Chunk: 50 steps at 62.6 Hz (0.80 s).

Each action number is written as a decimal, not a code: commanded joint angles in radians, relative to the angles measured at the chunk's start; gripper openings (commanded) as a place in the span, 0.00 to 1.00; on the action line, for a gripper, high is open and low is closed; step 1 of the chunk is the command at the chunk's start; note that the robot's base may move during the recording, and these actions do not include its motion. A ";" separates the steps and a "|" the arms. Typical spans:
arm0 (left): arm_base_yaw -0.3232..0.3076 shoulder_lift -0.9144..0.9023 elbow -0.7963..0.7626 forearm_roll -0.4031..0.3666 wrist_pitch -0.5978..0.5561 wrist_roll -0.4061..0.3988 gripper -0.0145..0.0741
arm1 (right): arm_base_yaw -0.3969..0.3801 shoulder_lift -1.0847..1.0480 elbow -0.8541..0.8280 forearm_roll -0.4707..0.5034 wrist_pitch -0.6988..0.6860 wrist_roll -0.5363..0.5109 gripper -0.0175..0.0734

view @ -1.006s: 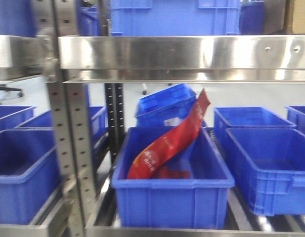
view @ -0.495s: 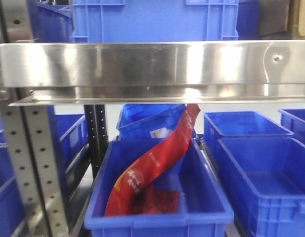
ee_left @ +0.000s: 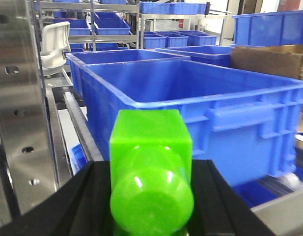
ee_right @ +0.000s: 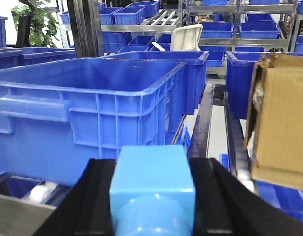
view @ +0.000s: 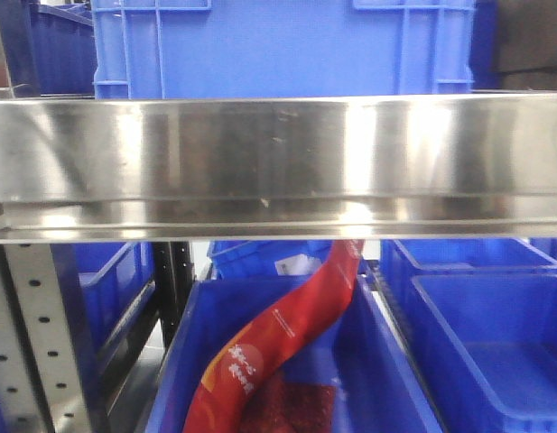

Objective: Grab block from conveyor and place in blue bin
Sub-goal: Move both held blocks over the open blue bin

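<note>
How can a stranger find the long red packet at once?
Look under the wide steel shelf beam crossing the front view. In the blue bin just below it, the red packet leans slantwise. It alone is red among blue bins, with pale lettering near its lower end.

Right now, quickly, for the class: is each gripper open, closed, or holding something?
Left gripper: closed, holding a green block.
Right gripper: closed, holding a light blue block.
</note>
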 commanded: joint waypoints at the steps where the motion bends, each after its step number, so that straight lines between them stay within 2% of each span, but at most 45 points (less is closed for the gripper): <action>1: -0.006 -0.004 -0.001 0.004 -0.014 0.001 0.04 | 0.003 -0.002 -0.009 -0.007 -0.022 -0.004 0.03; 50: -0.006 -0.004 -0.001 0.004 -0.014 0.001 0.04 | 0.003 -0.002 -0.009 -0.007 -0.022 -0.004 0.03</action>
